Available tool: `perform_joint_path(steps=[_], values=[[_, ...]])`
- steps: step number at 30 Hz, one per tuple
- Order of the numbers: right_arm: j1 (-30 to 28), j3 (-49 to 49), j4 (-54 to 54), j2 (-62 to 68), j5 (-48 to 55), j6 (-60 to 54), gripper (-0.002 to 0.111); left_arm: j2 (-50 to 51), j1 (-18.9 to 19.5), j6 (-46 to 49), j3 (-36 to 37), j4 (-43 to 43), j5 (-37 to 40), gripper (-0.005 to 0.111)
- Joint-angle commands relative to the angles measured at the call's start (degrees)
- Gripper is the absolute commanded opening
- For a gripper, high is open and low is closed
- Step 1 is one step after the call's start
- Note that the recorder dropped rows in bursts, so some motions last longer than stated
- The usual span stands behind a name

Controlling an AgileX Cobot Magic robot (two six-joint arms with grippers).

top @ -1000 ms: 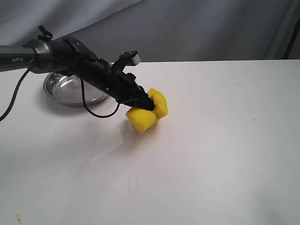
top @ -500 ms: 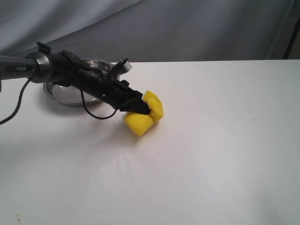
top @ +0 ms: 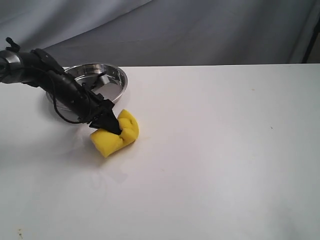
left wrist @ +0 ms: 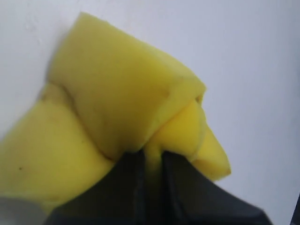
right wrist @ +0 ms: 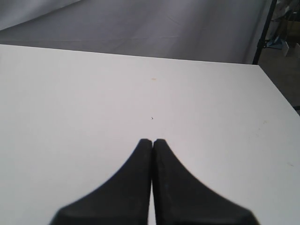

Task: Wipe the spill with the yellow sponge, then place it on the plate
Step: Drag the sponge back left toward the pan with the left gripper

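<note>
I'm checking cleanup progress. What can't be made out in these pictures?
- The spill: no view shows it; maybe under the yellow sponge, cannot tell.
- Its underside: faces away in exterior and left wrist views.
- The plate: near side hidden behind the left gripper's arm, exterior view.
- The right gripper: outside the exterior view's frame.

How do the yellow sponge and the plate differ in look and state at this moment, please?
The yellow sponge is a matte, bright foam block; the plate is a round, shiny steel dish. The sponge is pinched and creased in the left gripper; the plate lies free, with no sponge in it. Both are at the left of the exterior view, close together.
</note>
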Motion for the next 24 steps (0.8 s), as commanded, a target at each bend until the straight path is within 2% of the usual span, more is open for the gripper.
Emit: perform_joint_path(steps=[1,5,14,24], values=[[0.1,0.2,0.2,-0.2,0.0,-0.1,0.0,1.4,1.8,-3.4,0.6,17.2,-2.7,0.0],[0.1,0.2,0.2,-0.2,0.0,-0.1,0.0,1.4,2.9,-7.2,0.6,23.7,-2.7,0.0],[0.1,0.2,0.2,-0.2,0.0,-0.1,0.0,0.9,6.5,-6.7,0.6,23.4,-2.7,0.0],[0.1,0.2,0.2,-0.2,0.0,-0.1,0.0,-6.2,6.6,-6.7,0.6,23.1,-2.7,0.0]])
